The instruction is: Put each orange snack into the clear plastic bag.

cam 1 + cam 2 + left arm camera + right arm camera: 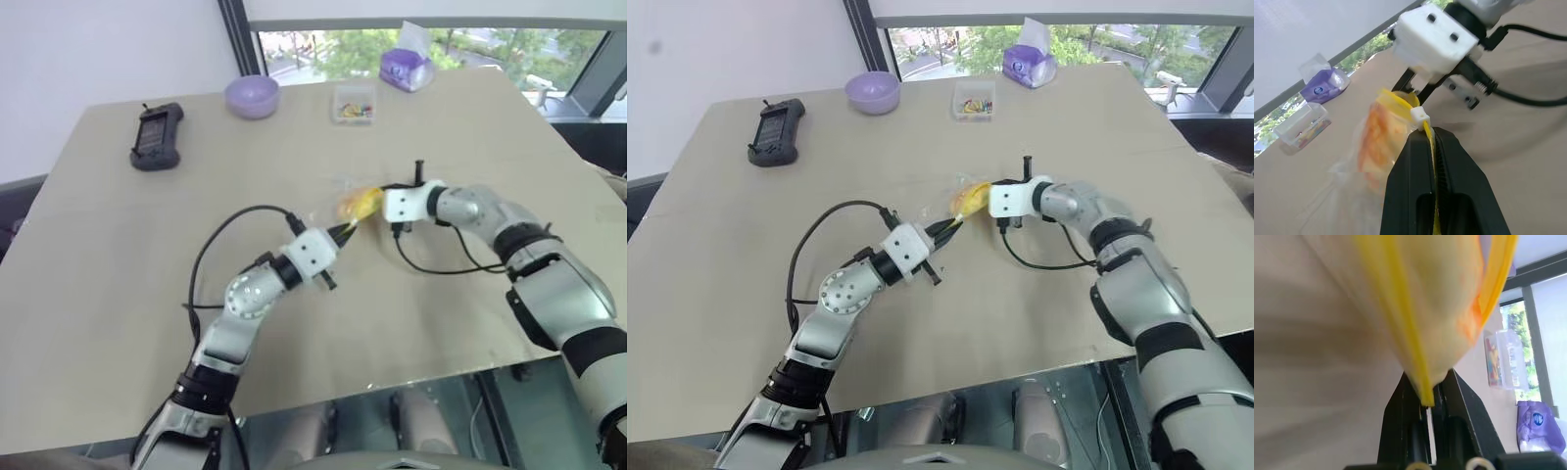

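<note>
L fingers (1437, 161) clamped tight on the yellow seal strip of the clear plastic bag (345, 201); R fingers (1427, 404) pinched shut on the same strip from the other side. Bag hangs betw. both grippers just above the counter (118, 264), orange snack (1382, 137) inside it. Farther back: small clear box (354, 104), purple bowl (252, 96), tissue pack (406, 68), black handheld device (157, 136).

A black controller (157, 136), lilac bowl (253, 96), clear box (354, 104) and purple tissue pack (407, 69) line the table's (118, 255) far edge.
</note>
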Robot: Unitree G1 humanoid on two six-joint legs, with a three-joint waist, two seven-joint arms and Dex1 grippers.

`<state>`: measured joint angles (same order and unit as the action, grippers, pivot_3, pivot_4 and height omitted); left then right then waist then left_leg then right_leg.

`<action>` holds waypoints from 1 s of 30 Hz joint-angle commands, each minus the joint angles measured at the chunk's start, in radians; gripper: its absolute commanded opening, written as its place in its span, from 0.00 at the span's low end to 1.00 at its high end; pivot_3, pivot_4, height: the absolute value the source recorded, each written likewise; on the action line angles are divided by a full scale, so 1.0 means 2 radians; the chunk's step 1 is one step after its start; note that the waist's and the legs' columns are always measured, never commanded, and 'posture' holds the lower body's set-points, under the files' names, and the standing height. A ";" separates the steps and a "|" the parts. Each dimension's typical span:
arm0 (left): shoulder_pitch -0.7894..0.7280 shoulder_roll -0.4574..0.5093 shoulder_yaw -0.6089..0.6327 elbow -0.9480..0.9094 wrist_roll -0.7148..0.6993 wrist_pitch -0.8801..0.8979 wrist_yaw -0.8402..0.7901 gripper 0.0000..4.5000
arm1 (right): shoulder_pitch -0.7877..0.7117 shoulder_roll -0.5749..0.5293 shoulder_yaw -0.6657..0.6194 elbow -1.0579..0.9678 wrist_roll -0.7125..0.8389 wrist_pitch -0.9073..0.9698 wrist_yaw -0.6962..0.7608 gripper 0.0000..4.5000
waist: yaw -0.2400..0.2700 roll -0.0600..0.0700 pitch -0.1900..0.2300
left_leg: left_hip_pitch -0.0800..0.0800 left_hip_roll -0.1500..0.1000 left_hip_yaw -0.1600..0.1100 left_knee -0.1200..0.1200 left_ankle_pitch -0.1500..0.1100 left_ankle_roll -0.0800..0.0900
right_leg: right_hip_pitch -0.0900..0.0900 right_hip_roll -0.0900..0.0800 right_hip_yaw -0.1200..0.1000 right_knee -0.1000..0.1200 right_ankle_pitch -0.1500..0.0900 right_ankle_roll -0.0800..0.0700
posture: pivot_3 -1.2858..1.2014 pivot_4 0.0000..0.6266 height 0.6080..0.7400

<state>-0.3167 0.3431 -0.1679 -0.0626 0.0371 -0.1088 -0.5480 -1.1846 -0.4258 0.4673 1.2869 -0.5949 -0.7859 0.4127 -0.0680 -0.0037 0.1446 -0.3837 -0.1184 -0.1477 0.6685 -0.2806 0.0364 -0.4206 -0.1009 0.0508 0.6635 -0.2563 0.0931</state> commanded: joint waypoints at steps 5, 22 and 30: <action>-0.046 0.018 0.075 -0.099 -0.162 0.123 -0.046 0.00 | -0.035 -0.090 -0.089 -0.054 0.145 0.030 0.264 0.01 | -0.002 0.000 0.000 | 0.000 0.000 0.000 0.000 0.000 0.000 | 0.000 0.000 0.000 0.000 0.000 0.000 | 0.52 0.24 0.97; -0.051 0.089 0.077 -0.104 -0.213 0.210 -0.089 0.00 | -0.006 -0.157 -0.082 -0.129 0.155 0.046 0.260 0.01 | 0.004 0.000 0.001 | 0.000 0.000 0.000 0.000 0.000 0.000 | 0.000 0.000 0.001 0.000 0.000 0.000 | 0.52 0.24 0.97; -0.038 0.086 0.079 -0.117 -0.237 0.221 -0.090 0.00 | 0.025 -0.187 -0.063 -0.147 0.145 0.033 0.283 0.01 | 0.003 0.000 0.001 | 0.000 0.000 0.001 -0.001 0.000 0.000 | -0.001 0.000 0.001 0.000 0.000 0.000 | 0.52 0.24 0.97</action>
<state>-0.4194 0.5265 -0.0869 -0.2579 -0.3880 0.3301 -0.7363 -1.1580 -0.6863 0.3402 0.9486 -0.2311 -0.7396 0.9634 -0.0610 -0.0036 0.1464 -0.3839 -0.1181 -0.1465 0.6669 -0.2807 0.0365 -0.4218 -0.1011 0.0526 0.6625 -0.2563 0.0931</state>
